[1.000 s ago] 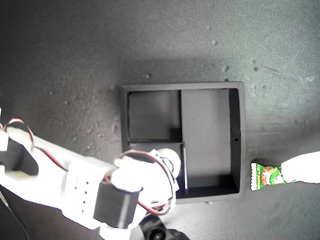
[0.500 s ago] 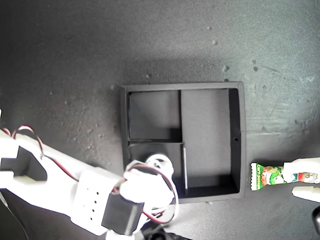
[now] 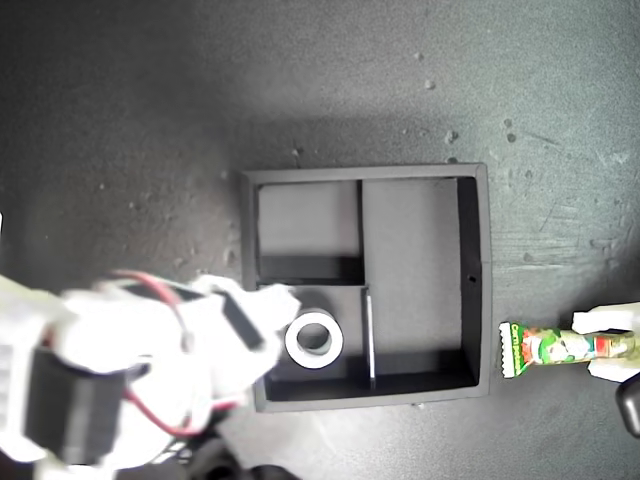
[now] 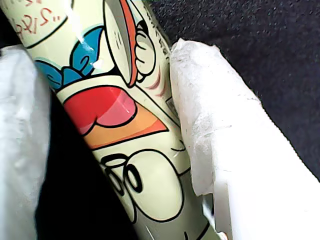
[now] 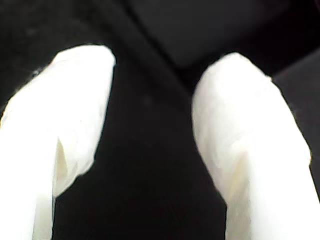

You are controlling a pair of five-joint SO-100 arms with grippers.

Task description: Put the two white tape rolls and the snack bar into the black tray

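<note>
The black tray (image 3: pixel 478 290) sits mid-table in the exterior view. One white tape roll (image 3: pixel 314 340) lies flat and free in its small compartment nearest the view's lower left; a second roll is out of view. My second gripper (image 3: pixel 265 340) hangs blurred just beside that roll at the tray's wall, and its wrist view shows the gripper (image 5: pixel 160 100) open and empty. The snack bar (image 3: pixel 545 348) lies on the table at the exterior view's right, outside the tray. My first gripper (image 3: pixel 606 345) straddles it. Up close, one finger (image 4: pixel 225 135) touches the snack bar (image 4: pixel 120 115), with a dark strip beside the other.
The tray's long compartment (image 3: pixel 415 270) and its other small compartment (image 3: pixel 308 230) show only bare floor. Dark grey tabletop (image 3: pixel 150 120) surrounds the tray. A dark object (image 3: pixel 630 405) pokes in at the exterior view's right edge below the first gripper.
My second gripper has let go of the tape roll and drawn back toward the exterior view's left, uncovering the roll. My first gripper's fingers have drawn closer around the snack bar.
</note>
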